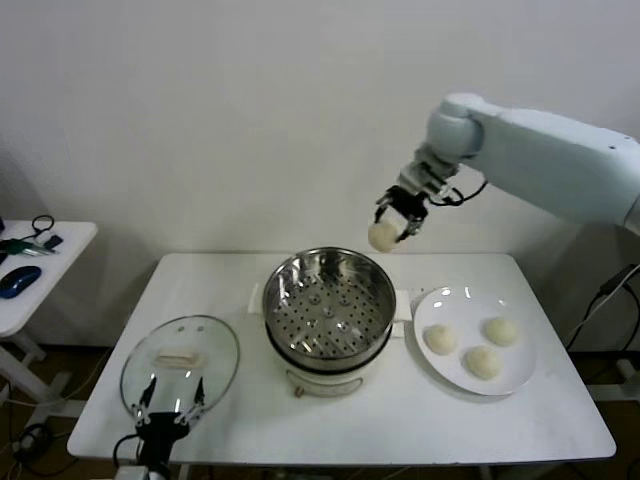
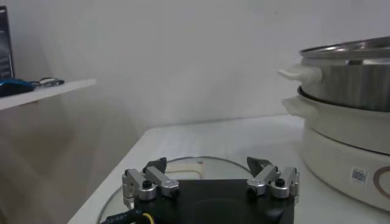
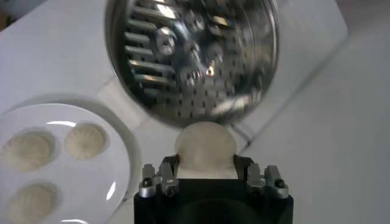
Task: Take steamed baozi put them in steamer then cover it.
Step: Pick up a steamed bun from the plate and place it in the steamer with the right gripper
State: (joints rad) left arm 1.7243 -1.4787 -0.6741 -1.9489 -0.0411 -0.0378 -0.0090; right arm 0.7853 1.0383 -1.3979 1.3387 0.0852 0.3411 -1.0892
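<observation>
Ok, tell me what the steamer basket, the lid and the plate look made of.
Steamer basket: polished metal, likely stainless steel; it mirrors the light and has punched holes.
Lid: clear glass, the table showing through, with a metal rim and a cream handle, maybe plastic.
Plate: glossy white, ceramic or plastic.

Cover (image 1: 180, 362) left of steamer (image 1: 328, 300), plate (image 1: 520, 375) right.

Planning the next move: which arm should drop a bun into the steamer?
Right. The right gripper already holds a baozi above the steamer; the left gripper hangs open over the cover.
</observation>
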